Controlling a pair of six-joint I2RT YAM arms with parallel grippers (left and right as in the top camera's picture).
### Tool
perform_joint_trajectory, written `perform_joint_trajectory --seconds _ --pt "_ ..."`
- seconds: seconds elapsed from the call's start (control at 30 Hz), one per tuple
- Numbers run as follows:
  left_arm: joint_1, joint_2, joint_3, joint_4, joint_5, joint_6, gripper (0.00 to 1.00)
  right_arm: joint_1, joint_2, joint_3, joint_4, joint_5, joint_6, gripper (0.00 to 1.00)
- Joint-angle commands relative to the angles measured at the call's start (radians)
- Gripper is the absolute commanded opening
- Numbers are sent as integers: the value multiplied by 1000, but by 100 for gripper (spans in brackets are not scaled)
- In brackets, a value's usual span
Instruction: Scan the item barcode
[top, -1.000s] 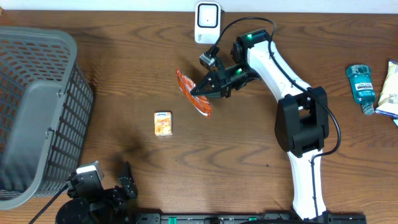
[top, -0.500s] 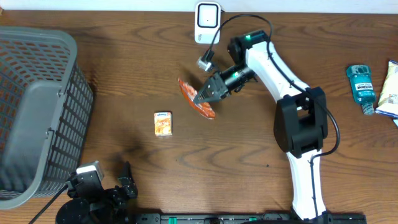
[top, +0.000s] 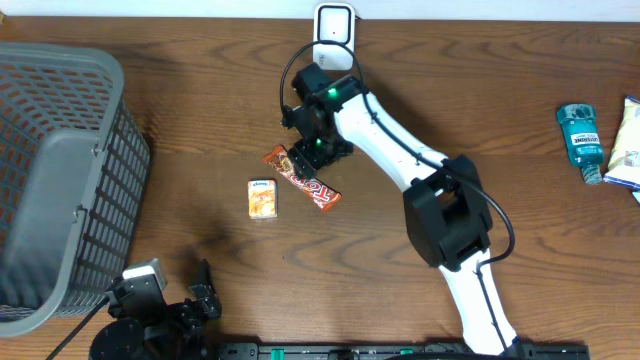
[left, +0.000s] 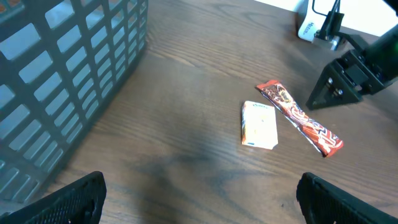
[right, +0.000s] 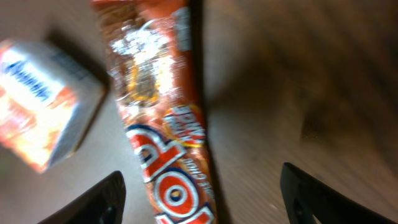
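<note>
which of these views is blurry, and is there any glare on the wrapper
Right wrist: blurred throughout, the candy bar and small box smeared, with white glare on the bar's upper end. Overhead: sharp, evenly lit, soft shadows only. Left wrist: fairly sharp, no glare on the bar.

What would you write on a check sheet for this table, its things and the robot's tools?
Surface: brown wooden table, no spills seen.
Job's things: candy bar lies flat; white scanner at the far edge.
Clutter: small box beside the bar; grey basket on the left; blue bottle and bag on the right.
Tools: right tool open above the candy bar; left tool open, empty.
Cables: black cable loops off the right arm.
Surroundings: pale wall behind.
</note>
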Motion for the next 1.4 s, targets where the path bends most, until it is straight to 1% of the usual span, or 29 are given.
perform_joint_trajectory --seconds 0.0,0.07,0.17,0.43,0.6,0.83,0.87,0.97,1.1,1.2,1.3,1.33,1.37 --pt "5 -1 -2 1 9 -6 98 18 -53 115 -13 172 202 27" --pt "5 -1 -2 1 9 -6 98 22 -61 138 -24 171 264 1" --pt "5 -1 -2 1 9 -6 98 24 -54 130 -60 117 351 1" --pt "5 -1 -2 1 9 -6 98 45 -52 23 -77 -45 362 1" --pt "5 -1 -2 1 9 -6 98 70 -52 -50 -41 10 361 1" --pt "5 -1 -2 1 9 -6 98 94 -52 -123 -10 12 354 1" --pt "5 -1 -2 1 9 -6 98 97 -52 -137 7 19 336 1" --pt "5 -1 -2 1 9 -6 98 95 -52 -227 101 114 340 1" --pt "5 -1 -2 1 9 -6 98 91 -52 -300 174 124 339 1" --pt "5 -1 -2 1 9 -6 98 91 -54 -285 174 142 330 1" --pt "5 -1 -2 1 9 -6 98 91 -57 -199 108 142 292 1" --pt "5 -1 -2 1 9 -6 98 91 -57 -158 75 146 273 3" --pt "5 -1 -2 1 9 -6 98 91 -57 -109 39 157 250 15"
